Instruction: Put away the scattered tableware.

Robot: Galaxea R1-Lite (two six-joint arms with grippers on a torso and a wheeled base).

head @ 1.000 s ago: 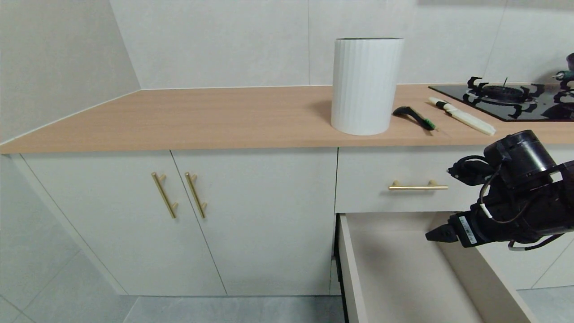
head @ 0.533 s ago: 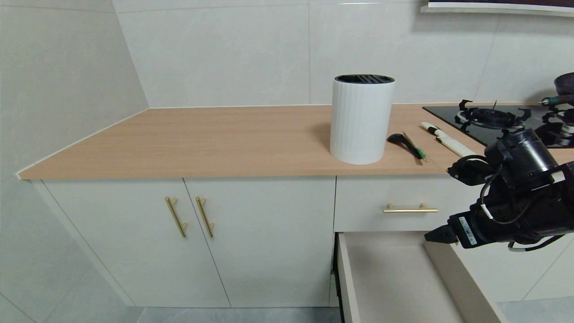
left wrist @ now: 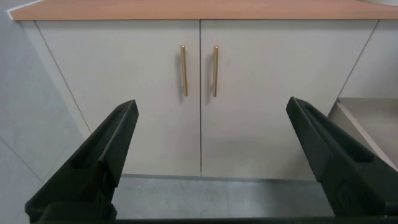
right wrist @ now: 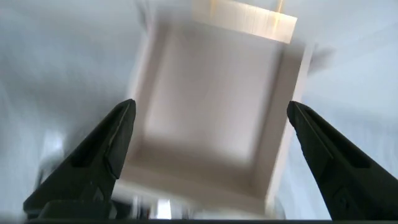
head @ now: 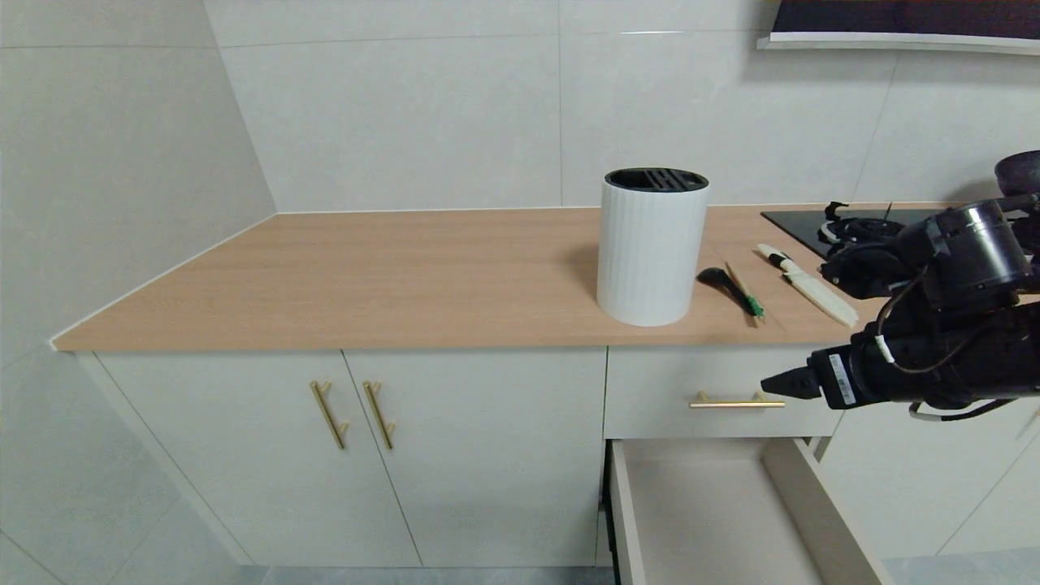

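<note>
Nearest you, the open drawer [head: 691, 520] sits pulled out under the worktop [head: 406, 276]. Your right gripper [right wrist: 210, 109] hangs above it, jaws spread wide and empty. The left gripper [left wrist: 211, 106], likewise spread and empty, faces the cabinet doors [left wrist: 199, 93]. Farther back on the worktop, the black spoon [head: 712, 276] and sheathed knife [head: 808, 286] lie just right of the white ribbed holder [head: 652, 260]. Raise the right arm clear of the counter edge, then come down square across the spoon's handle.

white utensil holder [head: 652, 248] 1 | black spoon [head: 715, 277] 1 | pale knife [head: 809, 285] 1 | open drawer [head: 699, 520] 1 — cabinet doors [head: 236, 455] 2
</note>
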